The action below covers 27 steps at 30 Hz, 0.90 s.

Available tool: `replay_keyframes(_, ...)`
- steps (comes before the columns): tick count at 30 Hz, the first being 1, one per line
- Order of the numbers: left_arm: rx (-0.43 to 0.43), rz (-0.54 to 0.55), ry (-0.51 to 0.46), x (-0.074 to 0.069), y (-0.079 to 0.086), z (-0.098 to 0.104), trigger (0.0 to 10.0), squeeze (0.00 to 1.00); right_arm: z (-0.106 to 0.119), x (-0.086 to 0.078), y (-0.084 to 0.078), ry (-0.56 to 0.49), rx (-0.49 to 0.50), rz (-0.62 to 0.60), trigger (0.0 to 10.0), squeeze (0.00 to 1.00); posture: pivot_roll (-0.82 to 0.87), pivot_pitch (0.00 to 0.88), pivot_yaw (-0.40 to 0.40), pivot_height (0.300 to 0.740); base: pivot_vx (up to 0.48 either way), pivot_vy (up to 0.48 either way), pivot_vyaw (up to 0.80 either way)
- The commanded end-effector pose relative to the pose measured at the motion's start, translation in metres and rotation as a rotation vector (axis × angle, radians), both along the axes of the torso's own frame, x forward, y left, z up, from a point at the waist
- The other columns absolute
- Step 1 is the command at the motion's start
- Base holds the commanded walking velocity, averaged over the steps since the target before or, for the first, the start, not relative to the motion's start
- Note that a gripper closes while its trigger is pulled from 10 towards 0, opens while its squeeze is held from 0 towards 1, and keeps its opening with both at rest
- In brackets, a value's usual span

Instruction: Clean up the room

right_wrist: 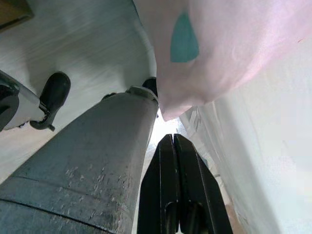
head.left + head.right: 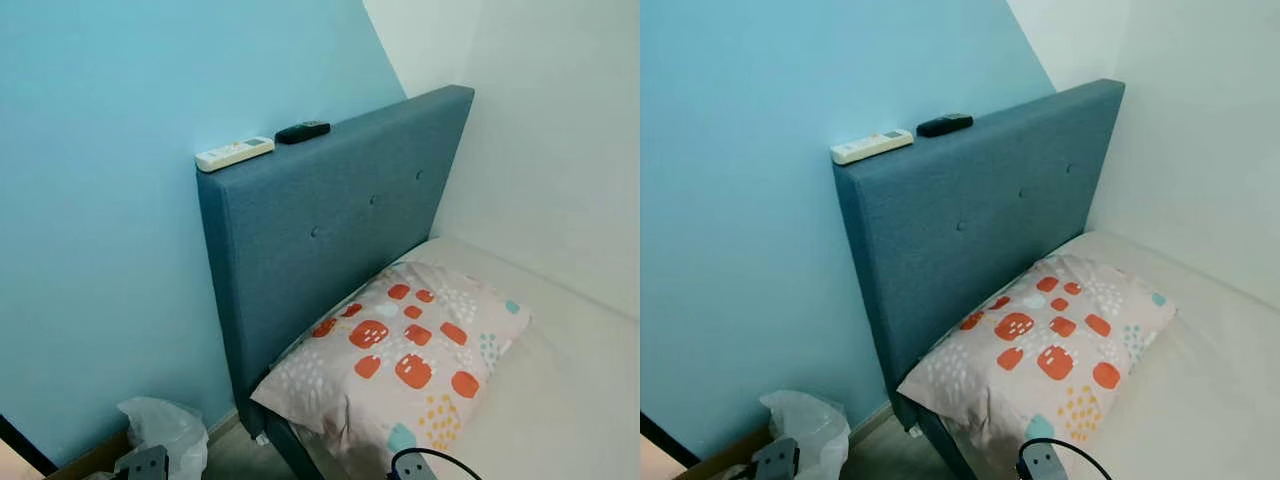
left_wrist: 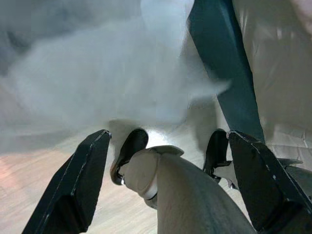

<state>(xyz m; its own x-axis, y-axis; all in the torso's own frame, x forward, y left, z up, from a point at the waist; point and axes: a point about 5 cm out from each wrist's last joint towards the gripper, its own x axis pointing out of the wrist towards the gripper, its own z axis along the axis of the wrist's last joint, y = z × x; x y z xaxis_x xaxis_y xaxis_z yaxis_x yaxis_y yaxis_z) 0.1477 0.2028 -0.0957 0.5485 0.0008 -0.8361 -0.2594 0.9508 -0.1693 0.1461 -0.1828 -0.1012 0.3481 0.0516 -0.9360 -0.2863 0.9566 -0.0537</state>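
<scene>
We see two remotes resting on the top edge of the blue headboard (image 2: 330, 220): a white remote (image 2: 234, 153) at the headboard's left corner, and a black remote (image 2: 302, 131) just beside it, further along the same edge toward the middle. The two lie near each other but do not touch. The headboard stands against a light blue wall (image 2: 100, 200) and shows a few tufted buttons on its face.

Below it, a patterned pillow (image 2: 400, 355) with orange, teal and yellow marks lies at the head end of the mattress (image 2: 570, 380), its near corner overhanging the bed's left edge. In a cardboard box at the foot of the blue wall sits a crumpled white plastic bag (image 2: 165, 430).

Our left gripper (image 3: 168, 180) hangs low over the pale floor, its two black fingers spread wide apart with nothing between them. Our right gripper (image 1: 178, 185) hangs beside the bed under the pillow's corner, its fingers pressed together and holding nothing.
</scene>
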Motion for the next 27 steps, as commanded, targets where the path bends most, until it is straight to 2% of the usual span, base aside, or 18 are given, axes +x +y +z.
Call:
replay_keyframes(1,0.002,-0.004,0.026,-0.0041,-0.0003,-0.0020,10.0,0.00,-0.0005,-0.0022,-0.0025,0.002,-0.013,0.009,10.0,0.00,0.04,0.000,-0.068,0.740,-0.356,0.000,0.00)
replay_keyframes(8,0.020,-0.020,0.053,-0.0068,0.0011,-0.0031,10.0,0.00,-0.0018,-0.0065,-0.0047,0.013,-0.029,0.020,10.0,0.00,0.04,0.000,-0.063,0.740,-0.480,0.000,0.00)
replay_keyframes(19,0.029,-0.053,0.051,-0.0005,0.0002,-0.0012,10.0,0.00,-0.0001,-0.0012,-0.0048,-0.005,-0.035,0.009,10.0,0.00,0.04,0.000,-0.053,0.740,-0.480,0.000,0.00)
replay_keyframes(27,0.028,-0.066,0.060,-0.0021,-0.0023,-0.0022,10.0,0.00,0.0004,-0.0003,-0.0058,-0.011,-0.030,-0.024,10.0,0.00,0.03,0.000,-0.049,0.740,-0.480,0.000,0.00)
